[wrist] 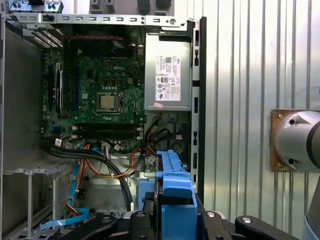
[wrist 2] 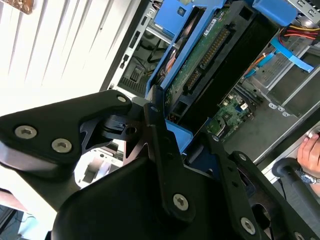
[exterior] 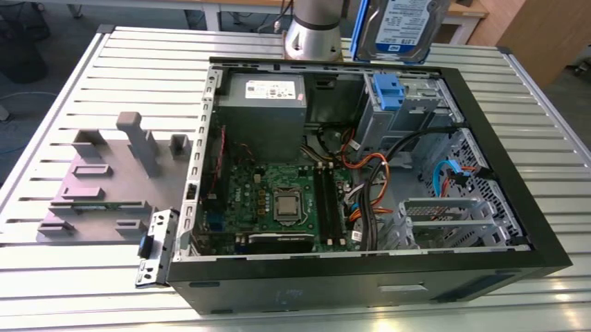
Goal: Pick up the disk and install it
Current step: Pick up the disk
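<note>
The disk (exterior: 403, 28) hangs upright in the air above the far edge of the open computer case (exterior: 517, 207), its white-and-blue label facing the exterior camera, just above the grey drive cage (exterior: 411, 111). In the second wrist view my gripper (wrist 2: 182, 135) is shut on the disk (wrist 2: 200, 60), whose green circuit board and blue carrier edge show between the black fingers (wrist 2: 160, 145). In the first wrist view the blue carrier of the disk (wrist: 175, 195) stands edge-on in my gripper (wrist: 175, 220), over the case's drive bay end.
Inside the case lie the motherboard (exterior: 277, 200), the grey power supply (exterior: 263, 104), a blue latch (exterior: 388, 90) on the cage and loose cables (exterior: 369, 180). A grey fixture (exterior: 111, 180) sits on the slatted table at the exterior view's left. A person's hand (wrist 2: 310, 150) shows nearby.
</note>
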Controlling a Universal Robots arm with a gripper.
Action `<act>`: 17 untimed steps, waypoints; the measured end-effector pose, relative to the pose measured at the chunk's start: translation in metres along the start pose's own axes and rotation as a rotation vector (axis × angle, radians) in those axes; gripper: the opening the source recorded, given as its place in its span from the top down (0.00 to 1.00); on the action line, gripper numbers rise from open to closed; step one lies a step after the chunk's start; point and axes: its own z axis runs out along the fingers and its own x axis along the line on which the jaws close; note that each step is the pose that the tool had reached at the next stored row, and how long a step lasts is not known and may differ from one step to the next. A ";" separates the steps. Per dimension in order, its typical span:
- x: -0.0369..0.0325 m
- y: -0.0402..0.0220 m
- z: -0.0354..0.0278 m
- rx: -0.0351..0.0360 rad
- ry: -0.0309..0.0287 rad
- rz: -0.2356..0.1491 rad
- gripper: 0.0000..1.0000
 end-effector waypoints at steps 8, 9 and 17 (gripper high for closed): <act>0.0000 -0.0040 0.0000 0.0000 0.0000 0.000 0.63; 0.0000 -0.0045 0.0000 0.0000 -0.0001 0.000 0.63; 0.0000 -0.0089 0.0000 0.0000 -0.0001 0.000 0.63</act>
